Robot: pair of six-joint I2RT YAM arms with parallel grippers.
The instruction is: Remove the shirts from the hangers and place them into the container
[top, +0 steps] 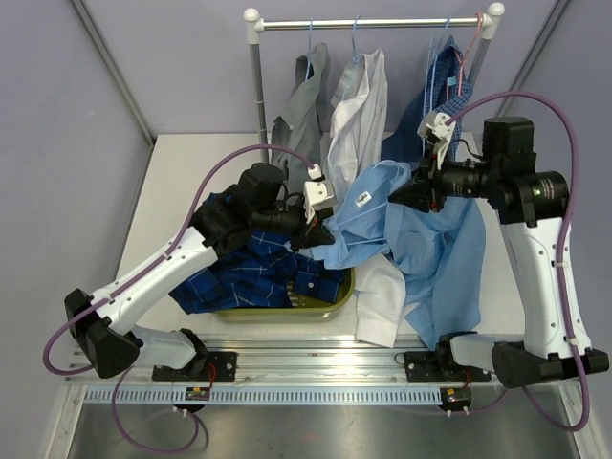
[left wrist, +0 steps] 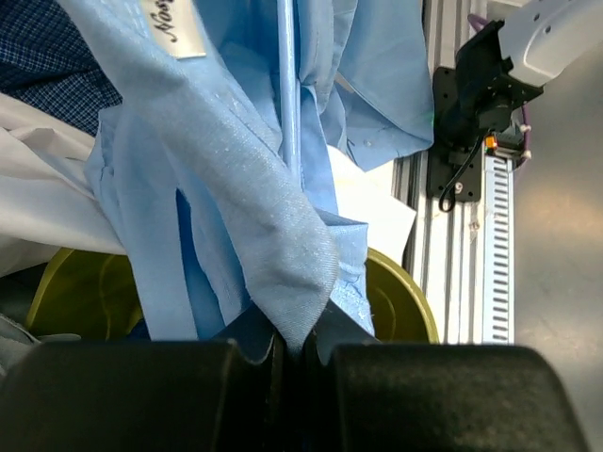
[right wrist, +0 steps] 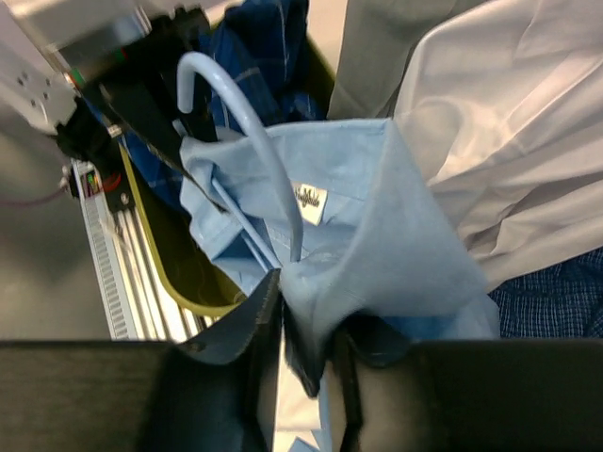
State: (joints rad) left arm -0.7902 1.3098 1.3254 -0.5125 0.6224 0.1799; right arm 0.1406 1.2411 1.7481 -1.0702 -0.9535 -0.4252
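Left gripper (left wrist: 283, 350) pinched a fold of the light blue shirt (top: 435, 253) over the right end of the container (top: 337, 298); my right gripper (right wrist: 303, 363) clamped its collar farther right, hanger (right wrist: 265, 143) inside.

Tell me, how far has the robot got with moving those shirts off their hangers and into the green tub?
Done: one dark blue check shirt lies in the tub.

In hand: the left claw and right claw both pinch the light blue shirt, whose hanger still sticks out of the collar.

Left: the grey shirt, the white shirt and the navy small-check shirt hang on the rail.
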